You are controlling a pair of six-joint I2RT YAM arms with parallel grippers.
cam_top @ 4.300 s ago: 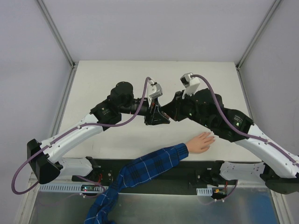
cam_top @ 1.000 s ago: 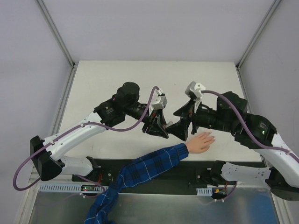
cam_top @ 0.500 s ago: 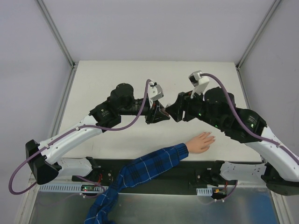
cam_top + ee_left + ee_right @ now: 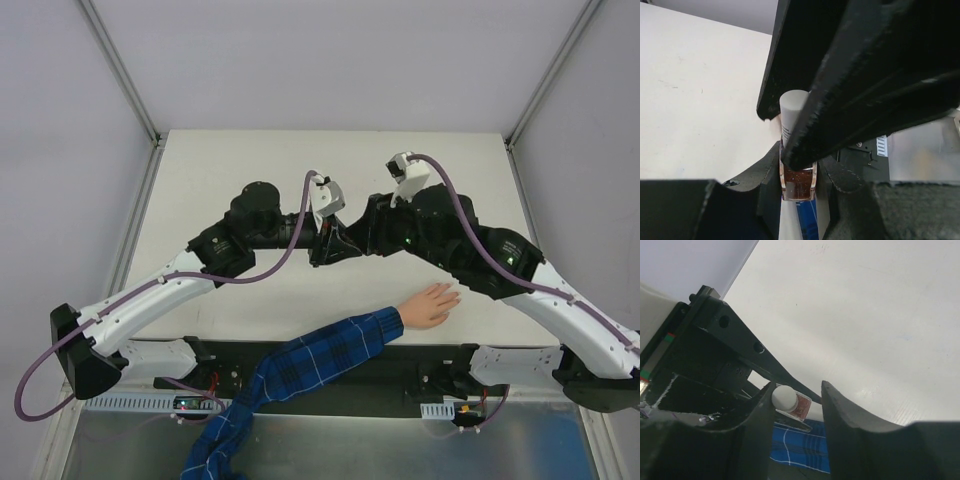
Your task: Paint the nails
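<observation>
A pale hand (image 4: 430,305) with a blue plaid sleeve (image 4: 320,360) lies palm down on the table near the front edge. Its nails (image 4: 455,293) are too small to make out. Above it, my left gripper (image 4: 799,175) is shut on a small dark reddish bottle (image 4: 799,184) with a white cap (image 4: 792,112). My right gripper (image 4: 798,387) faces it, jaws either side of the white cap (image 4: 785,396). The cap touches one finger, and a gap shows on the other side. Both grippers meet at mid-table: left gripper (image 4: 335,245), right gripper (image 4: 362,240).
The white table (image 4: 250,170) is fenced by grey walls and metal posts at the back corners. The sleeve (image 4: 800,450) lies directly below the bottle in the right wrist view. The arm bases and cables sit along the near edge.
Both grippers stayed close together over mid-table. The right gripper's jaws widened around the bottle's cap. The left gripper stayed shut on the bottle.
</observation>
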